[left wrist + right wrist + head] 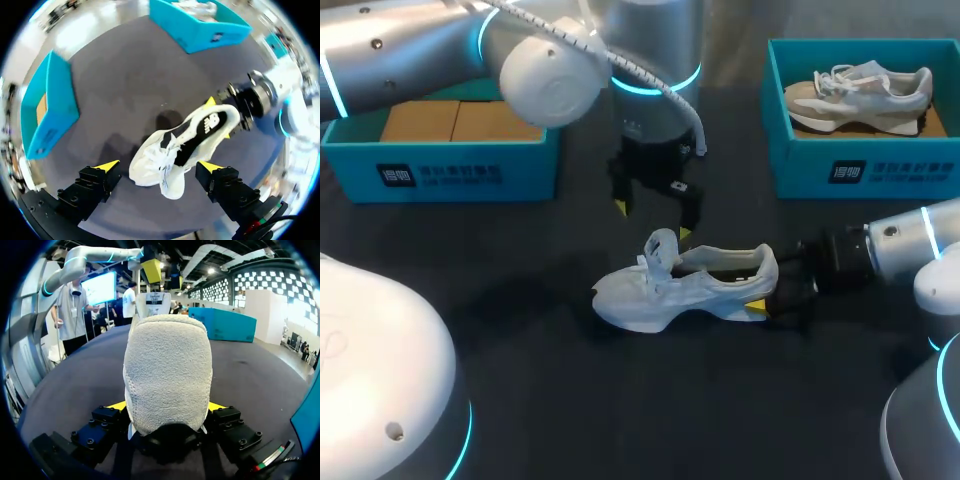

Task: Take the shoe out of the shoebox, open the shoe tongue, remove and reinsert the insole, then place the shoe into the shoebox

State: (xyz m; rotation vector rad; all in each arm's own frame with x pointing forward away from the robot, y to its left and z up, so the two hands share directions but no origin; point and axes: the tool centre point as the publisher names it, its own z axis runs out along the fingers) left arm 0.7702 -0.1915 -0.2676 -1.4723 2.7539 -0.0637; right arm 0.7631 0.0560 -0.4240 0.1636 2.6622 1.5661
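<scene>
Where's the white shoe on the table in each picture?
Head view: shoe in the middle of the table, just below the left pincer.
Left wrist view: shoe lies ahead of the open left pincer, heel pointing away.
Right wrist view: shoe's heel sits between the right pincer's fingers.
Shared landmark: the right pincer clamping the heel.

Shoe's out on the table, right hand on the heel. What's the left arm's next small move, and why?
Probably turn the left wrist and shift it a little to line up with the tongue, before going down and closing on it. It is open and hovers just above the white shoe, roughly over the tongue, while the right hand clamps the heel, so the shoe should hold steady when the tongue is pulled.
</scene>
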